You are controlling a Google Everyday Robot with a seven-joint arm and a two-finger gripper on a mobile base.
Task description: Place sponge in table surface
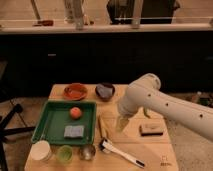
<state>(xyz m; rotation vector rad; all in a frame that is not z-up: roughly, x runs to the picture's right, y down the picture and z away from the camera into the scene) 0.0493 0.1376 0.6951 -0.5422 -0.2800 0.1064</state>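
A grey-blue sponge [74, 131] lies in the green tray [50, 107] at the table's left, next to an orange ball [75, 113]. My gripper [121, 126] hangs from the white arm [155, 100] that reaches in from the right. It is over the bare wooden table [150, 150] just right of the tray, apart from the sponge and holding nothing that I can see.
An orange bowl [75, 91] and a dark bowl [105, 91] stand at the back. A dark block [151, 130] lies at the right. A white-handled brush [122, 153], a wooden stick [102, 127] and three cups [64, 153] are near the front edge.
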